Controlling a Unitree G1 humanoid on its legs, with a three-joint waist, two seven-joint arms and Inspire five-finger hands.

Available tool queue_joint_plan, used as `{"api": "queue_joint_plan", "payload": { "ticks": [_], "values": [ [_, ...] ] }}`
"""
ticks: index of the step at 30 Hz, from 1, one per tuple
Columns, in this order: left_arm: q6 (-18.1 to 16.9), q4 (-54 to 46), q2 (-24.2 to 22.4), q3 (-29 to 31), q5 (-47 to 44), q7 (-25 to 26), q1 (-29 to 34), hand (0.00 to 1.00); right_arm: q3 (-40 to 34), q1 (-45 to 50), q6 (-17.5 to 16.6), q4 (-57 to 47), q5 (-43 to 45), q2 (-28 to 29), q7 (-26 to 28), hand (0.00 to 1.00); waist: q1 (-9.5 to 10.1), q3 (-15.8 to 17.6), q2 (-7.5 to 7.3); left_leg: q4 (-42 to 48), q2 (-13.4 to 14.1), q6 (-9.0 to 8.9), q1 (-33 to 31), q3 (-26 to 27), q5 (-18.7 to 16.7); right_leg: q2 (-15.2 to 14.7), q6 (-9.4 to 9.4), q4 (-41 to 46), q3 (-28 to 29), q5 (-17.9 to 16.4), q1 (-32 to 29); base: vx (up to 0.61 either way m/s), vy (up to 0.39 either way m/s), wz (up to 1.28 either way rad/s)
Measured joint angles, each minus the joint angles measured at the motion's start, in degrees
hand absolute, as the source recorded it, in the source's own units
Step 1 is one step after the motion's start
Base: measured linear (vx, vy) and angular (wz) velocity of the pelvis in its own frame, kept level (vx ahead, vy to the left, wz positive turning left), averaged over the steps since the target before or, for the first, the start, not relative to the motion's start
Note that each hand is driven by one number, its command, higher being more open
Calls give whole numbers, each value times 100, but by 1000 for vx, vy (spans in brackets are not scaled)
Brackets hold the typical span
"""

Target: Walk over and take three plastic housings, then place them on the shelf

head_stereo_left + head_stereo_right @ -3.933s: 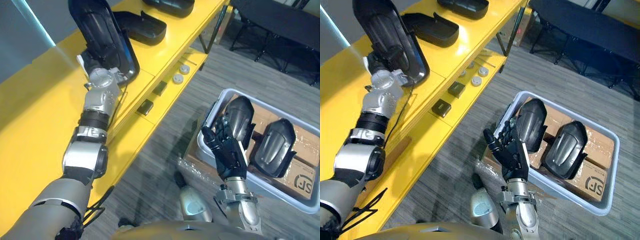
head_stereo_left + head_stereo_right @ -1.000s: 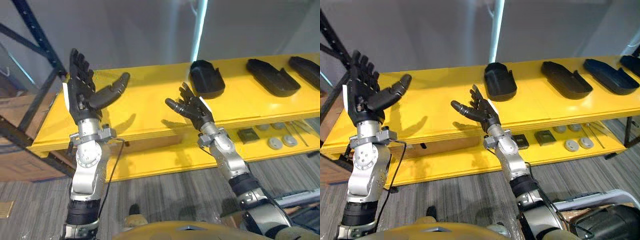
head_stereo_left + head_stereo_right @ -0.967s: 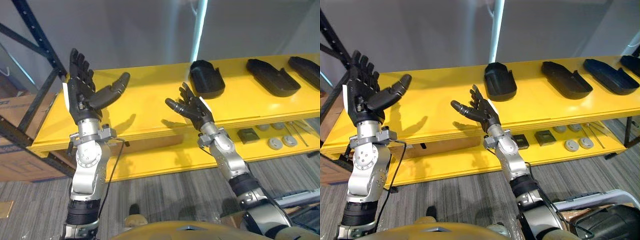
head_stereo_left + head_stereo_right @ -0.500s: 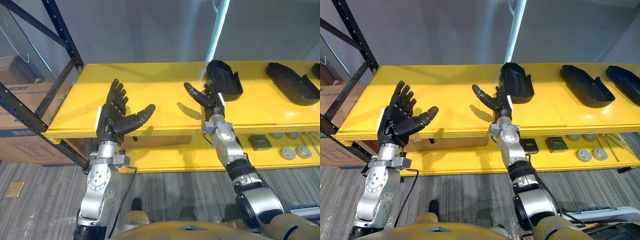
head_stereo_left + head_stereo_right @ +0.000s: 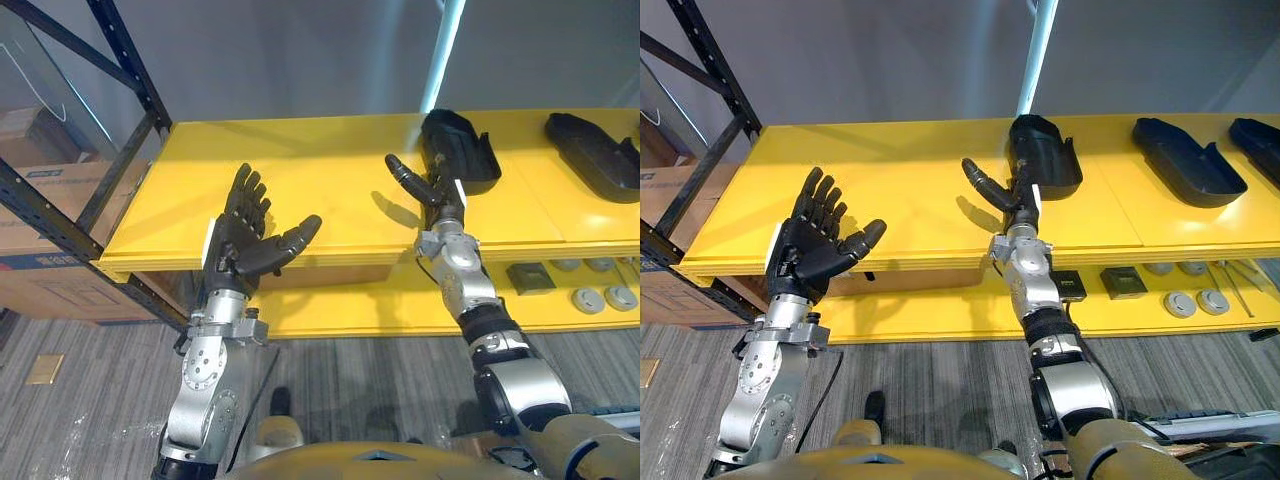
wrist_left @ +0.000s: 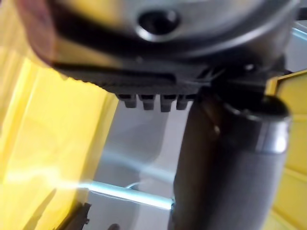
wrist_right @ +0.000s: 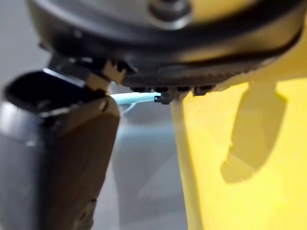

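The robot's left hand [image 5: 238, 245] is raised with its palm facing inward before the front edge of a yellow shelf [image 5: 300, 170], above grey carpeted floor [image 5: 80, 400]. Its fingers [image 5: 246, 195] are spread straight and its thumb stands out to the side, and it holds nothing. The right hand [image 5: 438, 200] reaches further in, over the shelf's top board. It is likewise open and empty, thumb out to one side, fingers pointing up toward the first housing [image 5: 458, 150]. The fingertips overlap that housing's near edge, and contact cannot be told.

Below the top board, a lower board [image 5: 340, 310] carries small dark square blocks [image 5: 1127, 282] and round grey discs [image 5: 1180, 303]. A cardboard box [image 5: 40, 250] sits beside the shelf on the robot's left, behind a black rack upright [image 5: 120, 60].

All three black plastic housings lie on the top board. The first housing is just beyond the right hand, the second housing [image 5: 1188, 160] is well apart to its right, and the third housing [image 5: 1258, 135] is cut by the frame's right edge. A pale blue pole [image 5: 445, 50] rises behind the first housing against a grey wall [image 5: 280, 50].
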Motion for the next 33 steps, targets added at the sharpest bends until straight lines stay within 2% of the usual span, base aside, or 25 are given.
{"api": "queue_joint_plan", "payload": {
  "ticks": [6, 11, 13, 15, 16, 18, 19, 21, 22, 25, 26, 28, 29, 31, 32, 33],
  "values": [
    [1, 1, 6, -51, -19, -9, -5, 100, -47, -66, -1, 78, 1, -3, 131, 100, -10, 52, 8, -3, 2, -6, 83, 13, -7, -1, 0, 8, 19, 3, 67, 8, 1, -1],
    [-8, 0, 5, -52, -4, 30, -4, 100, 39, -63, -129, -48, 32, -1, 548, 100, -27, 164, 25, -18, 15, -40, 99, 46, -65, -1, -43, 15, 43, -35, 51, 0, 0, -5],
    [-25, 0, 4, -56, 27, 66, -4, 100, 211, 119, -152, -624, 41, -1, 726, 100, -47, 190, 15, -18, 22, -19, 96, 92, -82, 3, -37, -7, 86, -28, 17, -2, 2, -11],
    [-250, -2, 4, -36, 193, 153, -1, 100, 432, 832, -309, -2292, 37, 9, 1031, 100, -43, 198, 0, -13, 27, -45, 100, 165, -103, 2, -46, -22, 169, -20, -52, 21, 8, -13],
    [-340, -3, 4, -26, 311, 180, -2, 100, 458, 1044, -356, -2749, 38, 18, 1118, 100, -49, 198, -5, -10, 28, -55, 107, 186, -115, 1, -47, -22, 188, -19, -58, 65, 7, -14],
    [-668, -71, 1, 17, 634, 255, -4, 100, 540, 1845, -544, -4347, 90, 39, 1498, 100, -105, 180, -55, -1, 44, -37, 164, 354, -134, -3, -19, -14, 343, 0, -117, 80, 8, -30],
    [-729, -109, 2, 20, 704, 270, -4, 100, 537, 2027, -584, -4669, 112, 42, 1563, 100, -141, 180, -79, 0, 47, -41, 189, 419, -138, -7, -13, -14, 405, 6, -138, 82, 14, -49],
    [-947, -219, 1, -1, 702, 312, -48, 100, 383, 2754, -661, -5580, 204, 51, 1650, 100, -358, 147, -200, -1, 60, -58, 355, 756, -234, -24, -1, -4, 723, 16, -219, 77, 21, -65],
    [-1005, -221, 0, -33, 703, 318, -80, 100, 285, 2949, -662, -5735, 201, 62, 1639, 100, -396, 129, -230, -1, 68, -65, 407, 861, -263, -24, 0, 1, 827, 17, -251, 55, 20, -84],
    [-1138, -222, -24, -396, 696, 400, -331, 100, -445, 3981, -538, -6139, -47, 259, 1048, 100, -769, -8, -431, -1, 124, -110, 622, 1584, -451, 21, -18, 55, 1494, 34, -609, 42, 16, -101],
    [-1143, -222, -25, -446, 696, 407, -355, 100, -509, 4071, -524, -6145, -46, 295, 1002, 100, -810, -25, -444, -1, 129, -111, 634, 1647, -469, 29, -20, 69, 1563, 35, -656, 27, 11, -88],
    [-1143, -211, -36, -890, 702, 483, -502, 100, -918, 4767, -402, -6246, -31, 474, 598, 100, -1002, -62, -489, 2, 154, -167, 821, 2187, -557, 114, -17, 105, 2091, 95, -882, 59, 19, -118],
    [-1143, -200, -48, -1092, 705, 548, -539, 100, -1090, 5055, -402, -6290, -19, 530, 488, 100, -1121, -79, -473, 2, 161, -197, 910, 2449, -614, 160, -20, 95, 2335, 140, -961, 119, 29, -152],
    [-1137, 12, -61, -1433, 712, 740, -651, 100, -1546, 5727, -402, -6428, 99, 534, 412, 100, -1526, -150, -368, 5, 203, -302, 1171, 3108, -760, 329, -19, 43, 2927, 242, -1146, 117, 22, -142],
    [-1118, 124, -64, -1500, 705, 790, -724, 100, -1670, 5894, -402, -6488, 165, 538, 401, 100, -1632, -166, -339, 5, 230, -335, 1232, 3235, -794, 376, -23, 17, 3035, 260, -1145, 64, -4, -120],
    [-1085, 317, -75, -1614, 695, 907, -842, 100, -1887, 6192, -406, -6618, 263, 554, 400, 100, -1821, -200, -285, 6, 290, -403, 1402, 3503, -862, 501, -21, -27, 3249, 287, -1145, 41, -11, -84]
  ]
}}
